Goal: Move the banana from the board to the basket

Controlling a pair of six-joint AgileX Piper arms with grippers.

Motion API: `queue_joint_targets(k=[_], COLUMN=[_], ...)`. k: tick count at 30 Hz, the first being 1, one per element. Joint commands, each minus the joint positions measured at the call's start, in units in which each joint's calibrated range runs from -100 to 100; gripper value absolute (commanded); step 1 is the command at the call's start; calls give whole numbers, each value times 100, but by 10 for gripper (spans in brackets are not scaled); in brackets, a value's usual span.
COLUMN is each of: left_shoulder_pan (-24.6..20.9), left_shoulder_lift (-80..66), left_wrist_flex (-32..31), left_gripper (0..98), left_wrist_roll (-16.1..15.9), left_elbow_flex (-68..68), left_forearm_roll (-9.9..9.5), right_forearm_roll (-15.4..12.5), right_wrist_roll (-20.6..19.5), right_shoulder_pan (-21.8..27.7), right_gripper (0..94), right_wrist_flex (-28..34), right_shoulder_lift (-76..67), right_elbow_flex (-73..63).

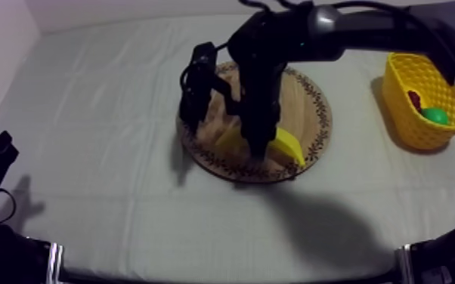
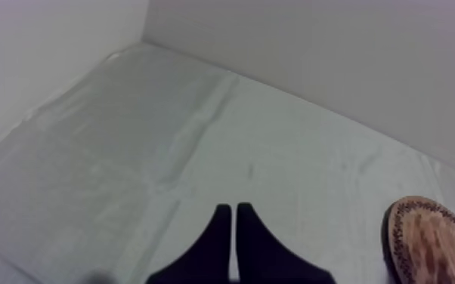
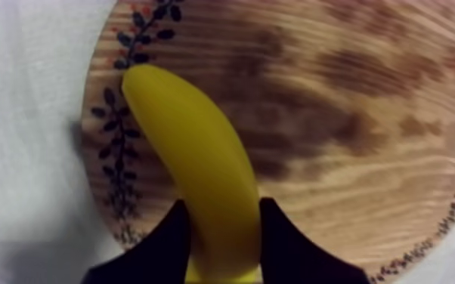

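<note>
Banana (image 3: 200, 166) clamped between right fingers (image 3: 162, 245), lying on wooden board (image 3: 336, 113). Gripped across its width for a steady lift. Left fingers (image 2: 219, 242) pressed together, empty, well clear. Yellow basket (image 1: 408, 98) well apart, waiting.

From above, the right arm (image 1: 336, 34) covers the middle of the banana (image 1: 289, 145) and part of the board (image 1: 312, 98). The basket (image 1: 412, 128) wall half hides a small red fruit (image 1: 413, 98) and a green fruit (image 1: 434, 115), kind unclear.
</note>
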Motion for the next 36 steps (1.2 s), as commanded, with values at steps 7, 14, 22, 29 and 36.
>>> queue_joint_targets(k=[7, 14, 22, 29, 36], left_shoulder_pan=[-2, -2, -2, -2, -2], left_shoulder_lift=[2, 2, 2, 2, 2], left_wrist_flex=[-1, -1, -1, -1, -1], left_gripper=[1, 1, 1, 1, 1], left_wrist_roll=[0, 0, 0, 0, 0], left_elbow_flex=[-2, -2, -2, -2, -2], left_forearm_roll=[-1, -1, -1, -1, -1], right_forearm_roll=[-26, -20, -23, 19, 5], right_wrist_roll=[88, 225, 377, 347, 197], right_shoulder_pan=[27, 71, 122, 208, 738], right_gripper=[204, 204, 205, 211, 216], right_wrist_flex=[482, 1053, 1503, 1526, 1713], right_shoulder_lift=[-986, -1847, -2525, -2851, -3126], right_elbow_flex=[-108, -387, -707, -517, -440])
